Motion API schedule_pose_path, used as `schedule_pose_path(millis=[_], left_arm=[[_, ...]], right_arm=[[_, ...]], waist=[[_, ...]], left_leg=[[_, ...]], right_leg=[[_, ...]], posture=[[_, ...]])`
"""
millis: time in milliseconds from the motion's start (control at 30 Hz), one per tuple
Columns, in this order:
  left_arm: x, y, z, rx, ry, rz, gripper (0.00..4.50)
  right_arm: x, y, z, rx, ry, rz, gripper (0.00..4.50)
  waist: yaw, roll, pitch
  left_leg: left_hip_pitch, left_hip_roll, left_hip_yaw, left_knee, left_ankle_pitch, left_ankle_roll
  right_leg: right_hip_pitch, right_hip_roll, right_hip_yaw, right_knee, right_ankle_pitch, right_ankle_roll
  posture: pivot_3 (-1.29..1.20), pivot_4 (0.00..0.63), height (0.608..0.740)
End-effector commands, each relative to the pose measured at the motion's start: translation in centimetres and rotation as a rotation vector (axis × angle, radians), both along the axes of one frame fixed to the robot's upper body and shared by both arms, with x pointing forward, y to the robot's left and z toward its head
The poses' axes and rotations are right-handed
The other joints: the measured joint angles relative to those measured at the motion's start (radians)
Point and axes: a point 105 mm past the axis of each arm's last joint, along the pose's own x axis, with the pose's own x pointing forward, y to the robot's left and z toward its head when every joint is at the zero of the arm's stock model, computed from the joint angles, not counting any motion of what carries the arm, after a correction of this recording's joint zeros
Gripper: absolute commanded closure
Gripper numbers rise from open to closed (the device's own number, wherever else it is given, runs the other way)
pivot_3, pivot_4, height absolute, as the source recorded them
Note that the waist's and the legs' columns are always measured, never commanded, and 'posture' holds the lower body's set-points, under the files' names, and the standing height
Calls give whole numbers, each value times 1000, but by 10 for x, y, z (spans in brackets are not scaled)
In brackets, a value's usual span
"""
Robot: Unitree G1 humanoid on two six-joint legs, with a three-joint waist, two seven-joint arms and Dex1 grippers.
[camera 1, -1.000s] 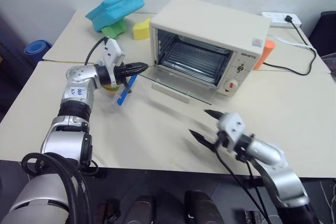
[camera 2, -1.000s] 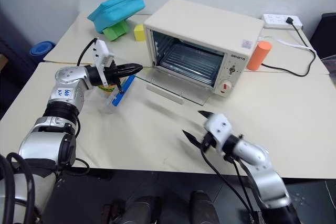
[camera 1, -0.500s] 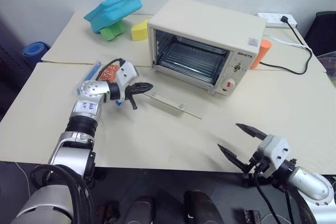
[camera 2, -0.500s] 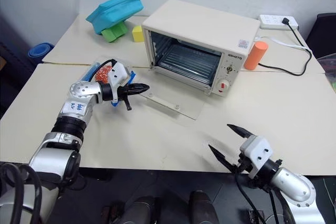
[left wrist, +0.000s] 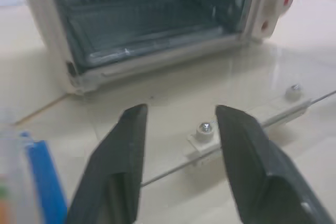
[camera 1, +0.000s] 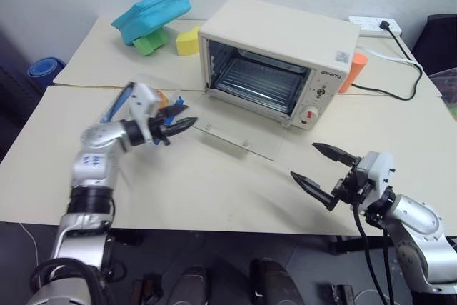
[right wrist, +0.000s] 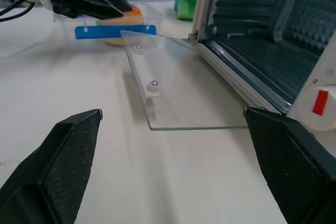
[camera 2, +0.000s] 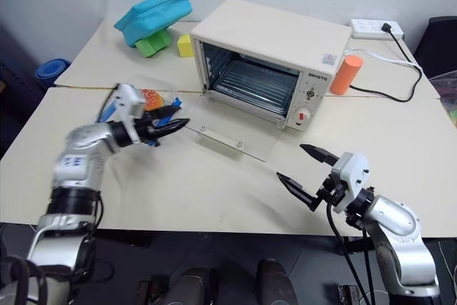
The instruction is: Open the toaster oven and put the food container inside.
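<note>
The toaster oven (camera 1: pixel 278 58) carries a short dark brand word at the top of its control panel, above the knobs, too small to make out, plus a small square sticker on the top corner, unreadable. The left arm's silver shell (camera 1: pixel 91 160) bears blue handwritten marks, also illegible.

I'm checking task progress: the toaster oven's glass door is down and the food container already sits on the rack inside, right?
Not quite. The toaster oven does have its glass door down, but the rack inside is bare. The food container is outside, left of the door by the left gripper, as the right eye view shows.
</note>
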Motion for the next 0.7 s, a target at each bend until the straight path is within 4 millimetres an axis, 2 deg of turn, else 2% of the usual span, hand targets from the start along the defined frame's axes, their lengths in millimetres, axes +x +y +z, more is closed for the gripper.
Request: schedule_pose_path(millis=[33,167,333,367,433,500,600,700], left_arm=[[-24,22,27,-76,-48,30,1192],[-76,96,17,-56,-18,279,31],[-128,166,-4,-108,36,618,31],[-140,175,-9,-125,53,671,31],[-157,186,-17,-148,82,751,31],[-164,190,-24,-177,120,796,31],[-161,184,-29,-222,189,813,31],[-145,177,-28,-284,288,856,31]], right_arm=[[2,5,9,2,-38,62,0],[6,16,9,-20,-44,170,0],[3,27,10,-6,-75,244,0],[0,30,9,-3,-79,260,0],[-3,33,9,-1,-100,278,0],[-4,36,7,-11,-123,291,0],[-4,38,5,-42,-165,289,0],[-4,36,3,-59,-181,281,0]], waist=[[0,0,0],[-22,0,0],[-17,0,0],[-14,0,0],[-6,0,0],[6,0,0],[22,-1,-1],[26,-1,-1]], left_leg=[[0,0,0,0,0,0],[1,1,1,-2,-1,0],[1,2,-1,-6,-1,0],[1,2,-1,-5,-1,0],[2,2,-1,-5,-3,1],[2,1,-1,-5,-6,6],[2,1,-2,-4,-6,7],[3,2,-3,-3,-6,6]], right_leg=[[0,0,0,0,0,0],[0,0,2,-4,0,0],[1,0,0,-8,-1,-1],[1,0,0,-8,-1,-2],[2,-1,0,-9,-1,-1],[3,-1,0,-9,-1,-2],[4,-2,-1,-9,-1,-2],[5,-2,-1,-9,-1,-2]], posture=[[0,150,740],[0,150,740],[0,150,740],[0,150,740],[0,150,740],[0,150,740],[0,150,740],[0,150,740]])
